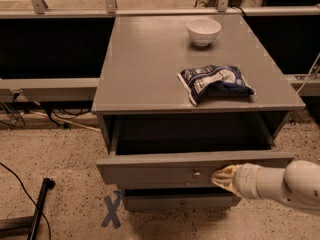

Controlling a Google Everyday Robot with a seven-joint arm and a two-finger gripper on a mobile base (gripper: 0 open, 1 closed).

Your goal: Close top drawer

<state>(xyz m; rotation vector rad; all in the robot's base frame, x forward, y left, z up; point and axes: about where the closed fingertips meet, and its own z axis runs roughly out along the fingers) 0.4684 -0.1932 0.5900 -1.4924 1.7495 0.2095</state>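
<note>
Against the front panel of the top drawer (150,173), just right of its knob (196,173), my gripper (220,177) sits with fingers drawn together, gripping nothing. The drawer stands partly pulled out of the cabinet (150,74). Its panel runs crosswise to my fingertips, with the cabinet opening directly behind; push square to the panel.

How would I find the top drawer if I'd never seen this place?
Find the grey cabinet with a white bowl and a snack bag on top. Under that top, the top drawer sticks out open, the gripper at its front beside a small round knob. The lower drawer is narrower and further in.
</note>
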